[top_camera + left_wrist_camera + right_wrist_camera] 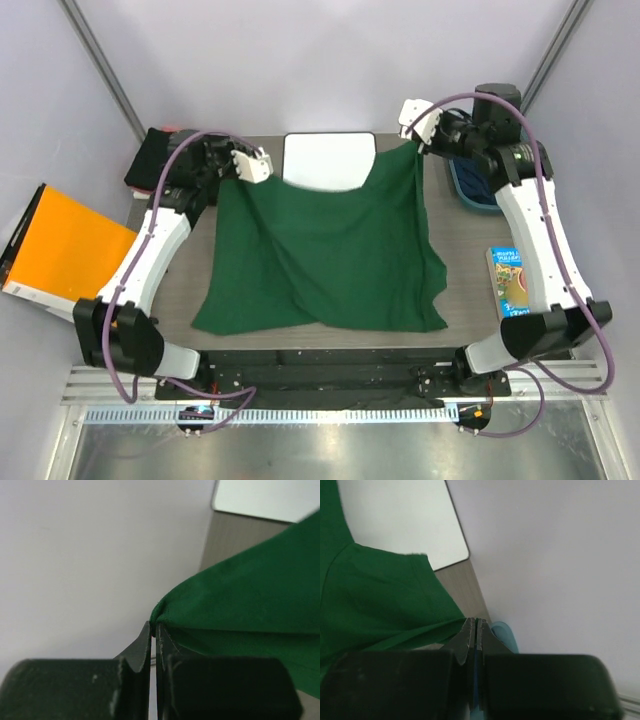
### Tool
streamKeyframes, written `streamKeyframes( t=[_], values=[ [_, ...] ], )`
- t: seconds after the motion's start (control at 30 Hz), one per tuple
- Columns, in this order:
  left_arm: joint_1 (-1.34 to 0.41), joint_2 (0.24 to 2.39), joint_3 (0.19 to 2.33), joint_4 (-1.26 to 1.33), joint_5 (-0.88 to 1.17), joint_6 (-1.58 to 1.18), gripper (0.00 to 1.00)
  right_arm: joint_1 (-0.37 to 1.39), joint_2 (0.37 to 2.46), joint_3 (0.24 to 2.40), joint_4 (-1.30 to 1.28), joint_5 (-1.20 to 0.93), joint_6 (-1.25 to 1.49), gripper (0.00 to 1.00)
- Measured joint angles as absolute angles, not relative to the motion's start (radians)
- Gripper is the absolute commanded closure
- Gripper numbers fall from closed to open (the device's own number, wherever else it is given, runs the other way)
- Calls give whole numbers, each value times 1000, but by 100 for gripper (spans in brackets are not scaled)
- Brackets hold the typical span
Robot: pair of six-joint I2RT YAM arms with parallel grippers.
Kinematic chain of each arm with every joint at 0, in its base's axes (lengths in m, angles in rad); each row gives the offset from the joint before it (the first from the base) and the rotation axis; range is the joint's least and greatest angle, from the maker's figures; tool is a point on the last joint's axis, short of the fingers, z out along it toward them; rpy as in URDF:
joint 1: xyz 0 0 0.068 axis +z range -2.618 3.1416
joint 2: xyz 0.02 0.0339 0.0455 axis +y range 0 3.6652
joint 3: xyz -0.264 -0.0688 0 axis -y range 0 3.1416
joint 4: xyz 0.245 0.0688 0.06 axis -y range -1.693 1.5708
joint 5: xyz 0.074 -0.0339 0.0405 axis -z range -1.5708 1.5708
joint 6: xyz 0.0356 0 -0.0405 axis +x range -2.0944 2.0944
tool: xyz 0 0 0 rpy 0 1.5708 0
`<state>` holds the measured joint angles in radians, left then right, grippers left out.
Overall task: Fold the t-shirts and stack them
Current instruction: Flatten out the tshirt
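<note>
White left arm (150, 250): reaches up the left side of the table (465, 235), elbow low near the base, wrist turned inward toward the far left corner of the cloth.
Right arm (535, 230): stretched along the right side, forearm rising to a wrist bent inward at the far right corner.
Green t-shirt (330, 250): dark green and plain, spread over the middle of the table. Its far edge is raised at both corners and sags between them across the near edge of the white board (330, 158). The near hem lies flat close to the arm bases, and long diagonal creases run down from the lifted corners.
Left gripper (252, 165): jaws pressed together on a pinch of the shirt's far left edge; the wrist view shows the green cloth (250, 595) bunching right at the fingertips (153, 627).
Right gripper (413, 140): jaws likewise closed, nipping the far right corner; the fabric (375, 595) tapers into the fingertips (475, 622).
Black folded shirts (155, 155): at the far left corner, behind the left wrist.
Orange folder (65, 240): off the table's left edge.
Blue tray (470, 185): under the right forearm, beside the shirt's raised corner.
Book (512, 285): near the right edge.
</note>
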<state>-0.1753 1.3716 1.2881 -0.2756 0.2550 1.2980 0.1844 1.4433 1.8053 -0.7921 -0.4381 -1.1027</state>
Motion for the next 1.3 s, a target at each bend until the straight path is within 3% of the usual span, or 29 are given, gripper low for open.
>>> streamKeyframes(
  t=[0.13, 0.43, 0.53, 0.7, 0.83, 1.07, 1.17, 1.3],
  values=[
    [-176, 1488, 1359, 14, 157, 1311, 100, 172, 1530, 1879, -664, -385, -1131, 99],
    [-187, 1513, 1652, 662, 83, 1293, 100, 166, 1530, 2440, -426, -414, -1169, 99],
    [-197, 1422, 1629, 781, 85, 1296, 100, 167, 1414, 2410, -416, -445, -1176, 99],
    [-202, 1217, 1307, 858, 113, 1308, 100, 166, 1144, 2028, -400, -494, -1153, 99],
    [-202, 1029, 921, 720, 154, 1322, 100, 166, 1003, 1621, -466, -537, -1106, 99],
    [-203, 614, 384, 137, 301, 1489, 100, 163, 863, 968, -815, -555, -1116, 99],
    [-203, 376, 319, -205, 383, 1589, 100, 163, 764, 897, -994, -579, -1155, 99],
    [-204, 220, 347, -525, 450, 1686, 100, 163, 676, 900, -1143, -606, -1224, 99]
  ],
)
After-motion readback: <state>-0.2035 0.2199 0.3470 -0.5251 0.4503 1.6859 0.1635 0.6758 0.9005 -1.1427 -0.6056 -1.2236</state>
